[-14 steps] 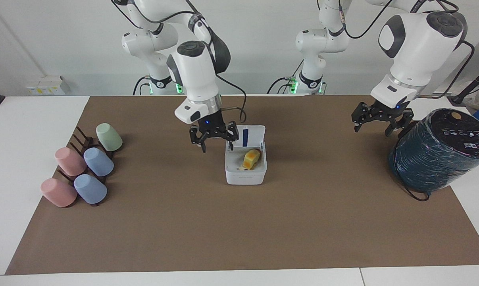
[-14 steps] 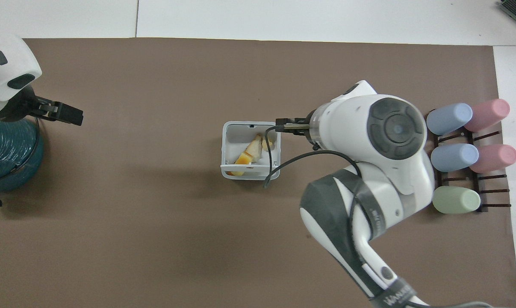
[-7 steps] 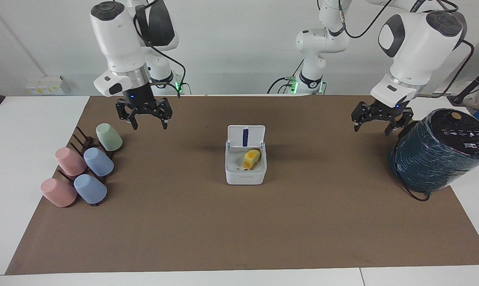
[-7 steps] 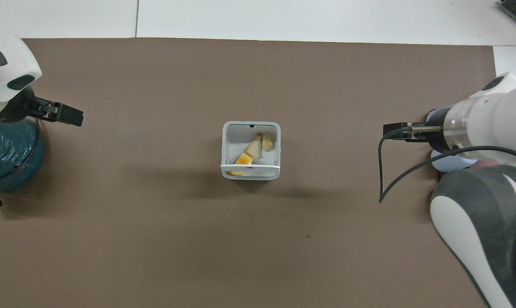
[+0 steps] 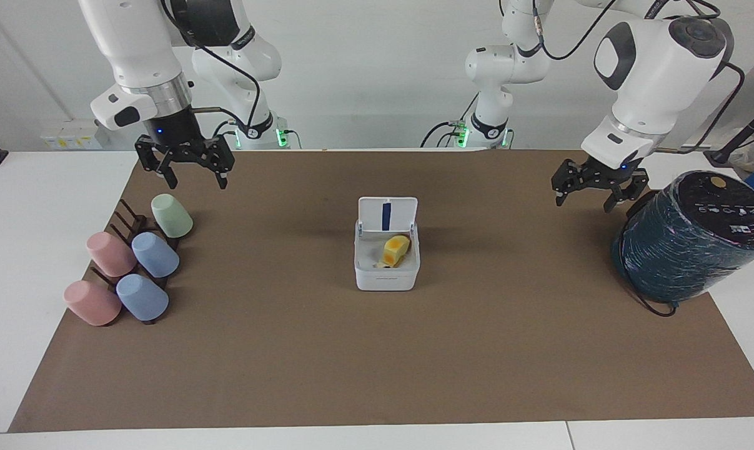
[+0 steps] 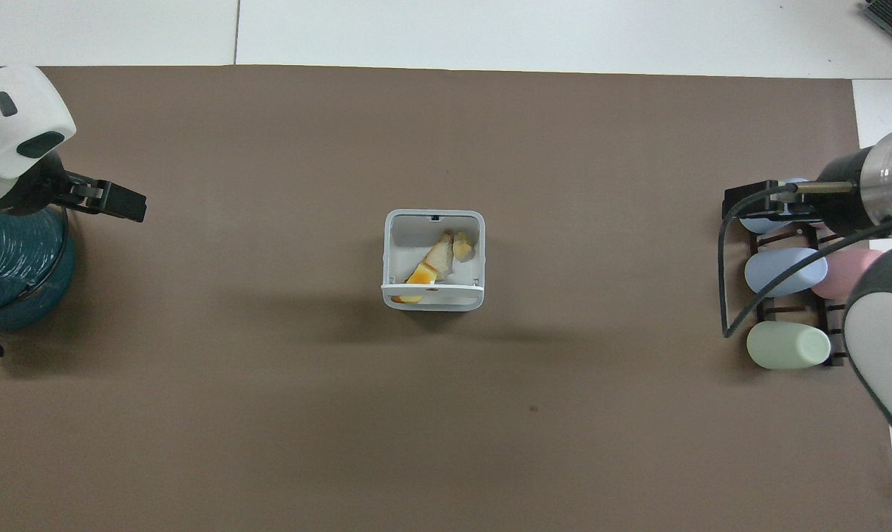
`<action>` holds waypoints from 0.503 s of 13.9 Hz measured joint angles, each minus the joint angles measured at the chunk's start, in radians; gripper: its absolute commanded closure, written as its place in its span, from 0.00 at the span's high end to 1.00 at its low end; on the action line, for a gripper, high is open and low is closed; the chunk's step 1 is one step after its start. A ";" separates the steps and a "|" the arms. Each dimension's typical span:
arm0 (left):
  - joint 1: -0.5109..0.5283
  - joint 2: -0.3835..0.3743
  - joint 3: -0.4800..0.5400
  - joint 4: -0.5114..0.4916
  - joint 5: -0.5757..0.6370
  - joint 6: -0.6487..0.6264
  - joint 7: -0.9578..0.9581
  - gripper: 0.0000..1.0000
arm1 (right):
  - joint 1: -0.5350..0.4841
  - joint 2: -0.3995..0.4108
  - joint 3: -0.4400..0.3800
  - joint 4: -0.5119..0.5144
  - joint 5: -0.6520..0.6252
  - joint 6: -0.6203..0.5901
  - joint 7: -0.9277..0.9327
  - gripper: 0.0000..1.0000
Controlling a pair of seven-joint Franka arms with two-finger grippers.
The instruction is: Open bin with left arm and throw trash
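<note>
The white bin (image 5: 386,280) stands in the middle of the brown mat with its lid (image 5: 387,214) upright and open, blue strip showing. Inside lie the trash pieces: a yellow-orange chunk (image 5: 395,250), and in the overhead view a pale bread slice (image 6: 437,257) and a small pale lump (image 6: 462,247). My left gripper (image 5: 581,204) is open and empty, in the air beside the teal cylinder. My right gripper (image 5: 195,184) is open and empty, raised over the mat's edge by the cup rack; it also shows in the overhead view (image 6: 748,207).
A big dark teal wrapped cylinder (image 5: 689,240) stands at the left arm's end of the mat. A dark rack with several pastel cups (image 5: 130,265) lies at the right arm's end. White table surrounds the brown mat (image 5: 377,362).
My right gripper has left the bin's side, risen and swung to the right arm's end of the table, over the cup rack. The left arm has barely moved. The bin stays open.
</note>
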 measured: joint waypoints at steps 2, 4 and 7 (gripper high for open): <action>0.000 -0.002 -0.001 -0.001 0.000 -0.006 -0.003 1.00 | 0.002 0.010 0.004 -0.002 0.000 0.000 0.000 1.00; 0.000 -0.003 -0.002 -0.001 0.000 -0.008 -0.005 1.00 | 0.010 0.014 0.008 -0.005 0.000 -0.009 0.000 1.00; 0.000 -0.003 -0.002 -0.001 0.000 -0.007 -0.007 1.00 | 0.011 0.014 0.012 -0.007 0.000 -0.054 -0.019 1.00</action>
